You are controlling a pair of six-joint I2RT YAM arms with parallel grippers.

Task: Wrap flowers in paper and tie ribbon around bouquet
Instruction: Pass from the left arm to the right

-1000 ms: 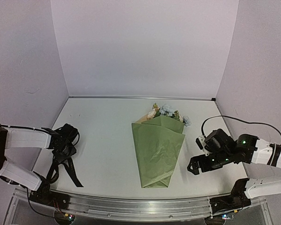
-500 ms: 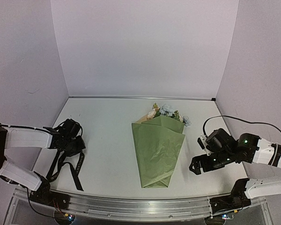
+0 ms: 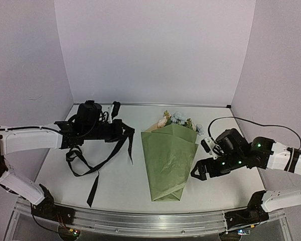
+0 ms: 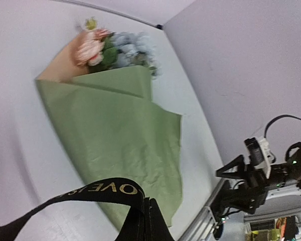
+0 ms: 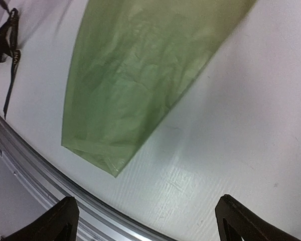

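Step in hand: tying. My left gripper (image 3: 120, 131) clamps the ribbon (image 3: 94, 190) at nine o'clock of the wrapped bouquet (image 3: 169, 160). My right gripper (image 3: 204, 163) stands released at three o'clock. Next move: drape ribbon across the cone.

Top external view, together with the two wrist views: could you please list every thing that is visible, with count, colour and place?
table: one, white, beneath all
paper: one, olive-green, tan inside, cone at table centre
flowers: one bunch, cream, pink, light blue, cone's far wide end
ribbon: one, black, lettered, dangling left of cone
rail: one, silver, near edge
left gripper: one, black, shut on ribbon
right gripper: one, black, open, right of cone
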